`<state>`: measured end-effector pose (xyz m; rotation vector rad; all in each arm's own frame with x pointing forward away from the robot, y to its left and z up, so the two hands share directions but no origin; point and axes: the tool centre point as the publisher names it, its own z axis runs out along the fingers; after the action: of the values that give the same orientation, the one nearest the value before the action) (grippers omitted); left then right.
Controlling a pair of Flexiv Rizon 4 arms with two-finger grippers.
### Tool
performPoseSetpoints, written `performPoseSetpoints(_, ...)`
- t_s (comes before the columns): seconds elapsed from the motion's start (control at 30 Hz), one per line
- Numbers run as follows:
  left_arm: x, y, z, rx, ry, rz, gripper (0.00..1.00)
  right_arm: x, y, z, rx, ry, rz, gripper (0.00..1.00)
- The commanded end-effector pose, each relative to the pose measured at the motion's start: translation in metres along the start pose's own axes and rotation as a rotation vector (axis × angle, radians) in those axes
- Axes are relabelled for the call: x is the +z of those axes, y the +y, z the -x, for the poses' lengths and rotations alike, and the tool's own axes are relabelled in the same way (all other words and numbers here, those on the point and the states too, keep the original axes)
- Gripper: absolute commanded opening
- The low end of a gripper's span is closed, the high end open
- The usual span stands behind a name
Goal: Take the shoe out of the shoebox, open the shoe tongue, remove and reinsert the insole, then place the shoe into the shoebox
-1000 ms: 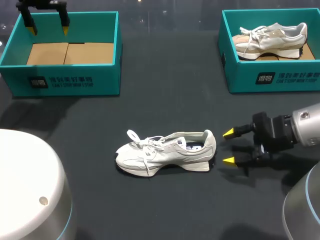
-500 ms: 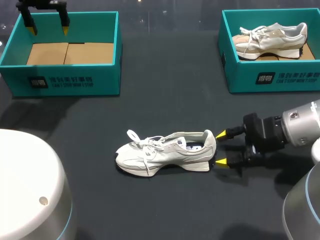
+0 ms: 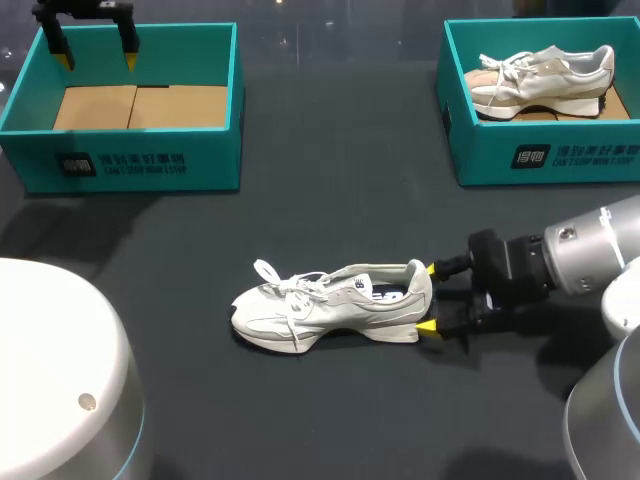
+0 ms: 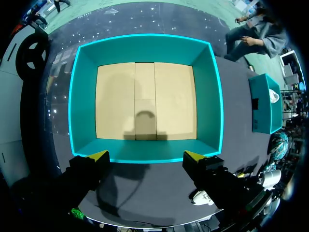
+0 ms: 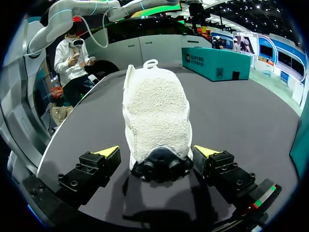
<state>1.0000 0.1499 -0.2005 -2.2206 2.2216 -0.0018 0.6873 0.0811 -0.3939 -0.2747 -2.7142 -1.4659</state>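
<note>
Silver arm — black pincer, yellow tips.

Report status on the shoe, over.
Right hand open, straddling shoe heel, no grip. Left hand open over empty shoebox. Nothing in the way.

Your left gripper hangs over the far left corner of the table and points straight down. Its fingers are spread wide, yellow tips well apart. Your right arm enters from the right, low and roughly level with the table. Your right gripper slants downward and points toward the middle. Its fingers are parted, neither pressing inward.
</note>
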Motion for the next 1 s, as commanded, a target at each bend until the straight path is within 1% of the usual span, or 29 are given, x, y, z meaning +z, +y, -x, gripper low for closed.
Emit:
performPoseSetpoints(0.03, 0.000, 0.000, 0.000, 0.000, 0.000, 0.001, 1.00, 0.009, 0.003, 0.003, -0.001, 0.004, -0.003, 1.00)
performPoseSetpoints(0.3, 0.000, 0.000, 0.000, 0.000, 0.000, 0.001, 1.00, 0.018, 0.004, 0.003, -0.001, 0.018, 0.002, 1.00)
performPoseSetpoints(0.67, 0.000, 0.000, 0.000, 0.000, 0.000, 0.001, 1.00, 0.030, -0.001, 0.004, 0.006, 0.043, 0.010, 1.00)
performPoseSetpoints(1.0, 0.000, 0.000, 0.000, 0.000, 0.000, 0.001, 1.00, 0.030, 0.000, 0.007, -0.010, 0.055, 0.047, 1.00)
